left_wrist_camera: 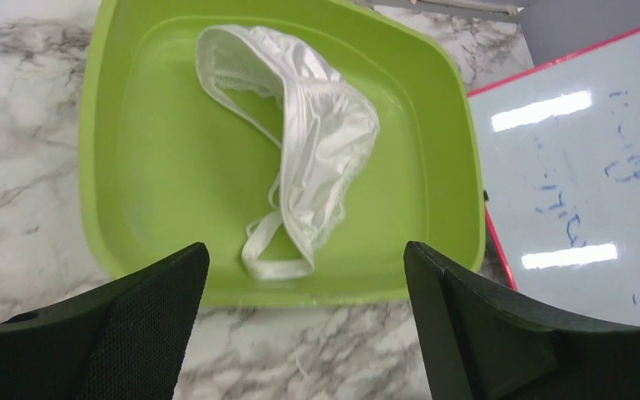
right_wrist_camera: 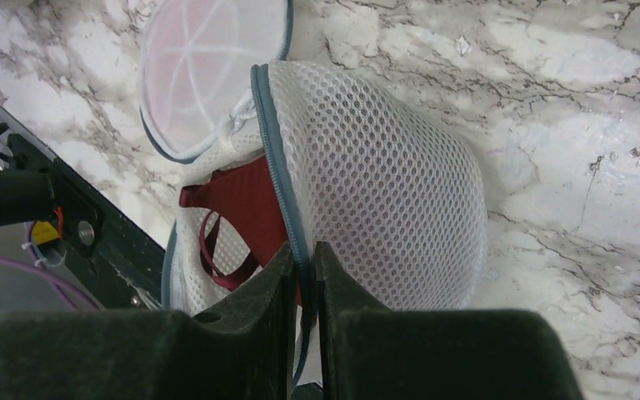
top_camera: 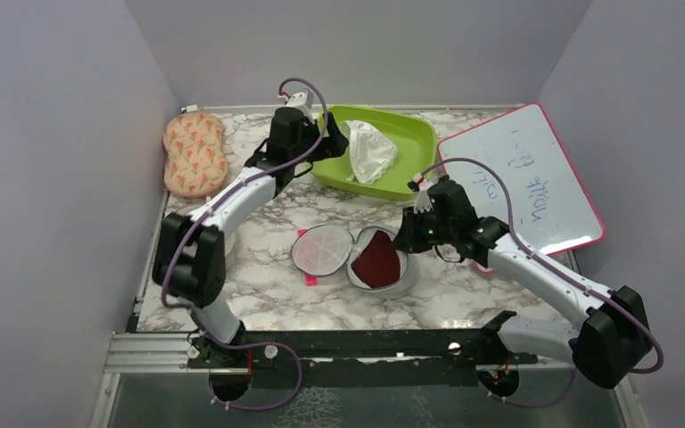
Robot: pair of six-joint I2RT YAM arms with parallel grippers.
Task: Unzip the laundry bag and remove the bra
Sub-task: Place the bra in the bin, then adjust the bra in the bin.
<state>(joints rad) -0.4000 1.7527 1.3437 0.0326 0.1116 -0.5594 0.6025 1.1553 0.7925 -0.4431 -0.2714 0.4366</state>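
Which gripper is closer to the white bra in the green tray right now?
Left. The left gripper hangs open above the green tray's edge, with the white bra just ahead of it. The right gripper is away at the laundry bag, pinching its zip rim.

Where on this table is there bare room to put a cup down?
Bare marble runs along the near edge, between the open round white mesh laundry bag and the black metal rail. The back is crowded: lime-green plastic tray, pink-rimmed whiteboard, peach patterned cushion.
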